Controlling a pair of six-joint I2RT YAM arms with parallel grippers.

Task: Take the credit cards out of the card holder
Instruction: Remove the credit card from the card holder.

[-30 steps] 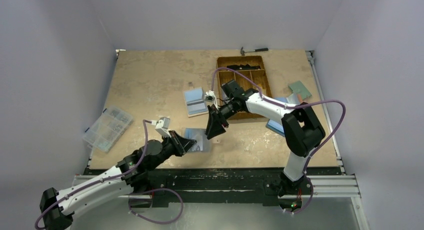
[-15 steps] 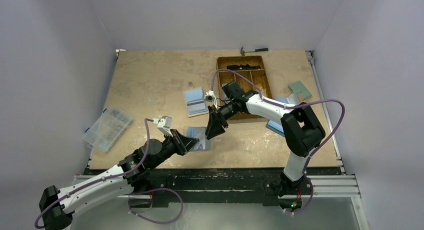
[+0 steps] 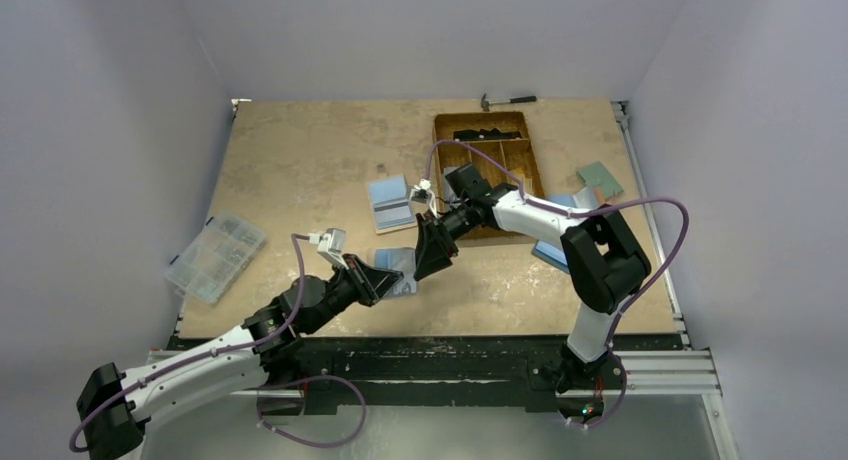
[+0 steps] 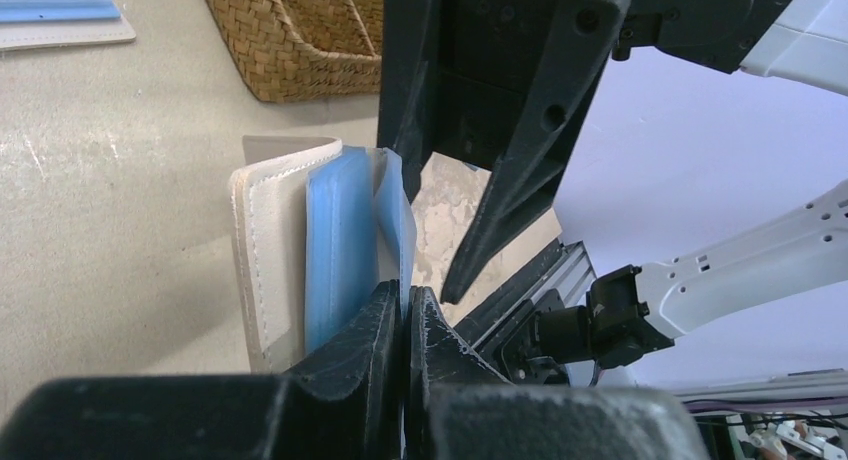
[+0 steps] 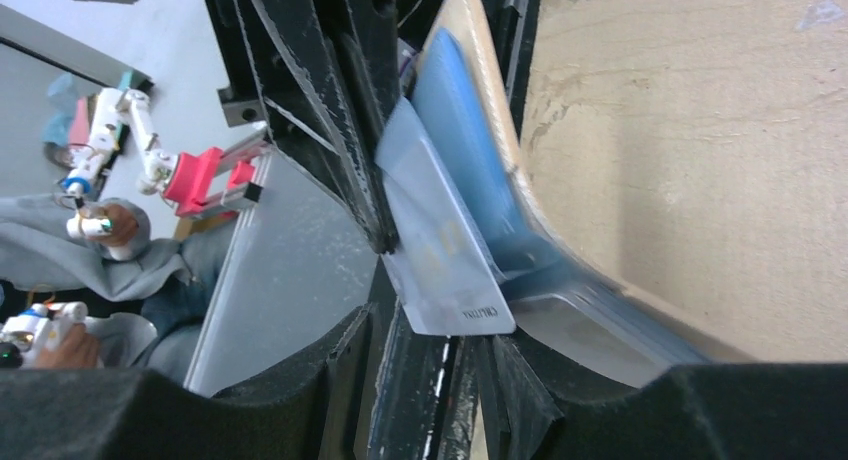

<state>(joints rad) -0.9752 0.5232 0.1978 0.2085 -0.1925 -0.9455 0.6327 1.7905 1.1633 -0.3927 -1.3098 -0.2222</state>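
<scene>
- Pinching hard, the left gripper [image 4: 405, 315] has its two fingers pressed flat together on the lower edge of a thin blue-grey credit card [image 5: 445, 250]; no gap shows between the pads.
- Just at 9 o'clock of that card in the left wrist view is the card holder [image 4: 265, 250], held upright, with its stitched cream cover outermost and a light blue inner face turned toward the card.
- The card leans away from the holder's blue face at its free end, while at the pinched end the two lie close together.
- In the air over the table [image 3: 300, 160], seen from above, the holder is at about 6 o'clock of the centre, near the front edge, between the two gripper tips.
- The right gripper [image 3: 425, 265] comes down from 1 o'clock with its jaws parted; in its own wrist view a corner of the card lies in the gap, and neither finger presses on it.
- A brown compartment tray [image 3: 490, 150] lies at 1 o'clock of the table.
- A clear organiser box [image 3: 215, 257] sits at 8 o'clock by the left edge.
- A hammer [image 3: 507, 101] rests at the far edge, at 12 o'clock of the tray.
- A second light blue folder [image 3: 390, 202] lies open at 11 o'clock of the holder.
</scene>
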